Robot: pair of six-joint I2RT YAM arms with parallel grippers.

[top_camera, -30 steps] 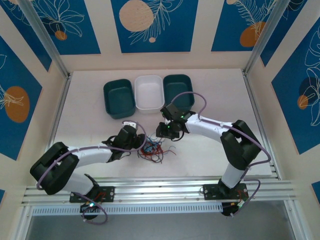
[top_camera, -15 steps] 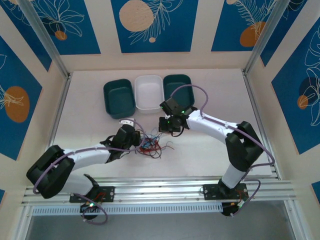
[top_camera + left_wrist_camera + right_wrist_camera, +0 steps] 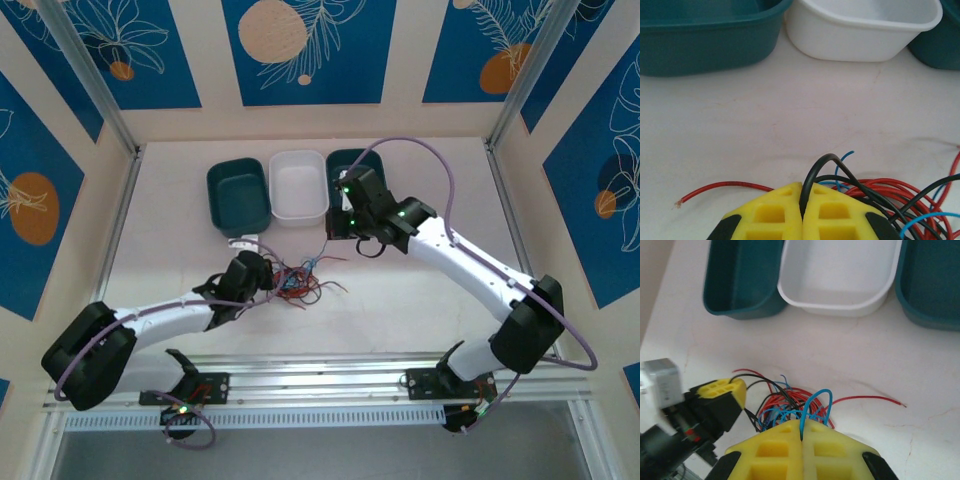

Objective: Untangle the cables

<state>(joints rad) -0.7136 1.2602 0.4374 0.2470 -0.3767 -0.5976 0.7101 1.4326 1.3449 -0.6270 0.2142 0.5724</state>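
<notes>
The left arm [image 3: 170, 318] is folded back at the elbow near the table's left front, and its forearm is stretched low toward the middle. The left gripper [image 3: 271, 278] is held close to the surface; in its wrist view [image 3: 802, 189] the yellow fingers [image 3: 770, 212] are pressed together, with a black cable [image 3: 820, 165] pinched between them. The right arm [image 3: 470, 265] is extended far forward and to the left, its elbow at the right. The right gripper [image 3: 332, 234] is raised above the surface and pointed down; in its wrist view [image 3: 802, 426] the jaws are closed on a blue cable [image 3: 815, 399].
</notes>
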